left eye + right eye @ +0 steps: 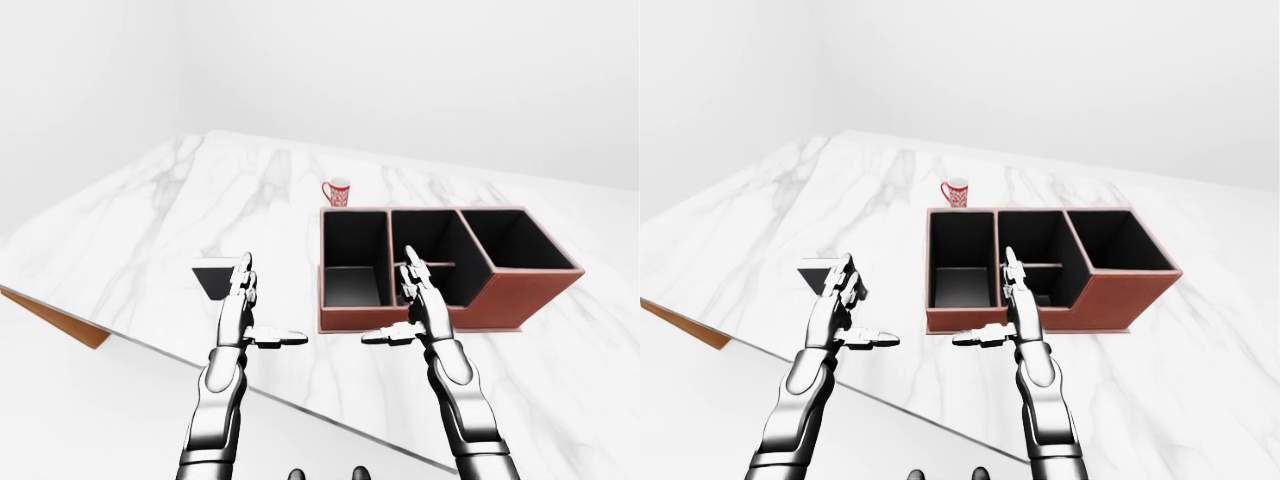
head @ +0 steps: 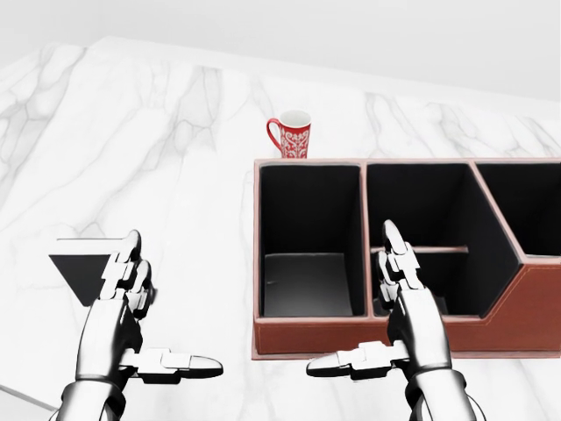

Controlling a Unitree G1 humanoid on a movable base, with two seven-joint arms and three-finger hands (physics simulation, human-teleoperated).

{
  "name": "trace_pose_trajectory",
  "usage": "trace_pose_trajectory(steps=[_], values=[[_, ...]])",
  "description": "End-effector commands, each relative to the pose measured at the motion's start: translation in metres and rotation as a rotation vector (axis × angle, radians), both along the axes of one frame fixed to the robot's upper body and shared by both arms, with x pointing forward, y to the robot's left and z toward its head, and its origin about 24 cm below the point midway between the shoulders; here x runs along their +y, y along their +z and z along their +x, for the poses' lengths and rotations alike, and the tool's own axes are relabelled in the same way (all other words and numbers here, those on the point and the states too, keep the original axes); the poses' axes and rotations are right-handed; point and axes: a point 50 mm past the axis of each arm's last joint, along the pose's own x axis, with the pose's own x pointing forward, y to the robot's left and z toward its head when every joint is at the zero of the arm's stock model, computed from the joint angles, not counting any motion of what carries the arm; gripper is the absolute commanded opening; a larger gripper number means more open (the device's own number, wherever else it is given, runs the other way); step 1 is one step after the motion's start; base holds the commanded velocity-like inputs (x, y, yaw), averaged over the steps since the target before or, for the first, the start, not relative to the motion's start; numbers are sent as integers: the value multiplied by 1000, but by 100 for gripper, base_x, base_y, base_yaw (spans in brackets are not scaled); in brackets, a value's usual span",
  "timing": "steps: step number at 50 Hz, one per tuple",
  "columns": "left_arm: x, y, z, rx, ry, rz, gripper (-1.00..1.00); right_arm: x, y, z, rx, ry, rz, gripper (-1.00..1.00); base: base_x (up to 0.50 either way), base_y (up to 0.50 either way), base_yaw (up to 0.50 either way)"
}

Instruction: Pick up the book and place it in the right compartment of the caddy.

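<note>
White marble worktop (image 2: 175, 132) under plain pale walls, red-brown caddy (image 2: 491, 338) with 3 dark compartments, red patterned mug (image 2: 293, 137) just beyond its far left corner, dark book (image 2: 83, 267) left of the caddy, left hand (image 2: 131, 303) over the book with fingers spread, right hand (image 2: 399, 303) fingers apart before the caddy's middle compartment.

Tabletop (image 1: 150, 215) looks like polished white marble with grey veins, underside a bare orange wood. Caddy (image 2: 535, 311) is reddish-brown leather with stitched edges, matt black inside. Mug (image 2: 290, 133) is glossy red-and-white ceramic. Both hands (image 2: 118, 303) (image 2: 412, 307) are white with black joints.
</note>
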Motion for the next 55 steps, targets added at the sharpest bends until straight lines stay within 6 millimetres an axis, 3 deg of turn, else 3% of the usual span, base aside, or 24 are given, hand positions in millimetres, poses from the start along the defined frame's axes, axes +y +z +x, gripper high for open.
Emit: trace_pose_trajectory(steps=[1,28,55], values=[[0,0,0,0,0,0,100,0,0,0,0,0,0,100,16,6,0],[0,0,0,0,0,0,100,0,0,0,0,0,0,100,16,6,0],[-1,3,-2,-27,-17,-23,100,1,-5,-1,0,5,-3,100,0,0,0]])
